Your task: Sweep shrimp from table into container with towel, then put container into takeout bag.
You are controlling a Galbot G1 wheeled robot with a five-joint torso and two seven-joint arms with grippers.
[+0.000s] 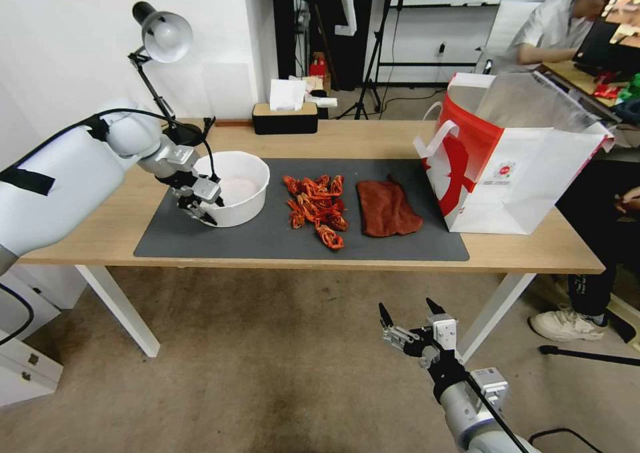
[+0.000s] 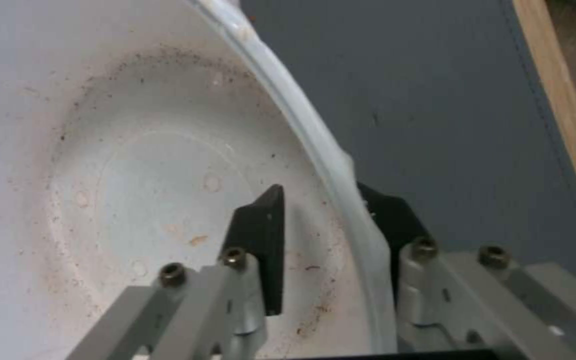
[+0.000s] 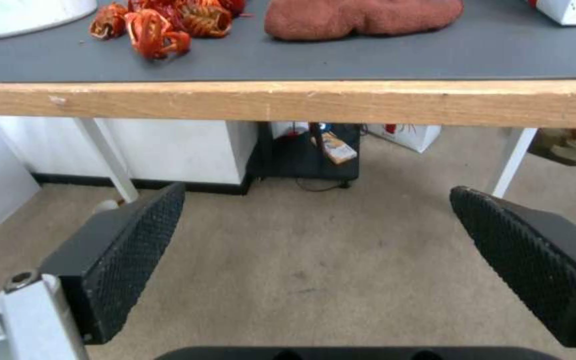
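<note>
The white container (image 1: 248, 208) stands at the left end of the dark mat, stained inside and holding nothing (image 2: 135, 175). My left gripper (image 1: 200, 210) straddles its near-left rim, closing (image 2: 325, 200): one finger (image 2: 261, 240) is inside with a gap to the wall, the other is outside against it. The red-orange shrimp (image 1: 317, 210) lie piled mid-mat, the rust-red towel (image 1: 387, 208) flat to their right. The takeout bag (image 1: 507, 173) stands open at the table's right end. My right gripper (image 1: 407, 320) hangs open in front of the table's front edge (image 3: 315, 200), facing shrimp (image 3: 161, 25) and towel (image 3: 361, 15).
A grey mat (image 1: 267, 243) covers the middle of the wooden table (image 1: 533, 250). A desk lamp (image 1: 163, 36) and a tissue box (image 1: 285, 116) stand along the far edge. A seated person's leg and shoe (image 1: 567, 323) are by the right table leg.
</note>
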